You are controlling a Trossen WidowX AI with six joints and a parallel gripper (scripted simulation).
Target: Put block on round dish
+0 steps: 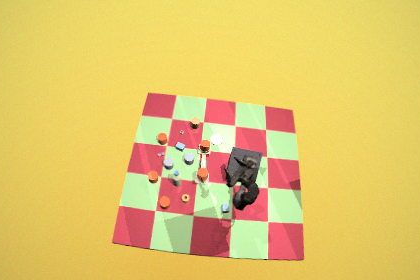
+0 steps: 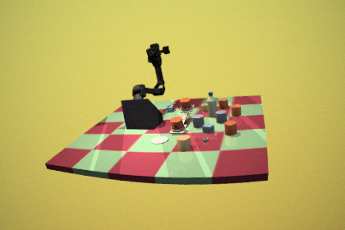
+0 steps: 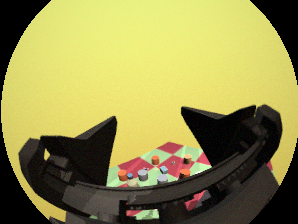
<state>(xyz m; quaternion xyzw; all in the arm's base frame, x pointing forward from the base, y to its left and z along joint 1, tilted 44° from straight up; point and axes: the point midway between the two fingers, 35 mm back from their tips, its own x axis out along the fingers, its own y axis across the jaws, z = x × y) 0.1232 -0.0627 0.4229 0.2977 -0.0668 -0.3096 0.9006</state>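
Observation:
Two orange cups stand on the ends of the pale balance (image 1: 203, 162). One cup (image 1: 205, 146) (image 2: 177, 123) is at the end nearer the dish; the other cup (image 1: 202, 174) (image 2: 186, 103) is at the far end. I cannot tell the tilt of the beam surely. No block shows under either cup. The white round dish (image 1: 216, 139) (image 2: 159, 140) lies flat beside the nearer cup, with nothing on it. My gripper (image 3: 149, 113) is open with nothing between its fingers, held high above the board, away from both cups.
Loose orange cylinders (image 1: 162, 138) (image 2: 230, 127), grey cylinders (image 1: 189, 158) (image 2: 198, 121), a blue block (image 1: 180, 146) (image 2: 208, 128) and a bottle (image 1: 176, 179) (image 2: 211, 108) stand beyond the balance. A tan cylinder (image 1: 195, 122) (image 2: 184, 143) stands near the dish. Another blue block (image 1: 225, 207) (image 2: 170, 108) lies near the arm.

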